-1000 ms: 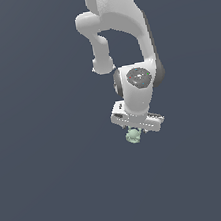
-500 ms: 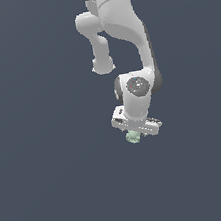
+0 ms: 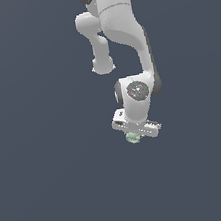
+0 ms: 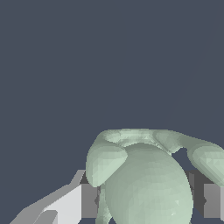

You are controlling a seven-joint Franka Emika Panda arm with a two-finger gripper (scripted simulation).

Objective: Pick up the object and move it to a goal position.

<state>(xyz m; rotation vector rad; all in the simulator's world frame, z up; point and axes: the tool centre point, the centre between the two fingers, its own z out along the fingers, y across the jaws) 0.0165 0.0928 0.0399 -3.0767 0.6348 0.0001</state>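
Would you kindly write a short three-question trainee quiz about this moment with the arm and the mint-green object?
1. True or false: the object sits between the hand's fingers.
2. The object's colour: A red, B pale mint green, C black?
3. Fill in: in the exterior view, the object shows just ____ the white hand.

Key: 1 true; 2 B; 3 below.

In your wrist view the object (image 4: 148, 183) runs off the lower and right edges and hides most of the fingers (image 4: 89, 200), while the exterior view shows it (image 3: 132, 138) too small, perhaps half hidden beneath the gripper (image 3: 133, 135).
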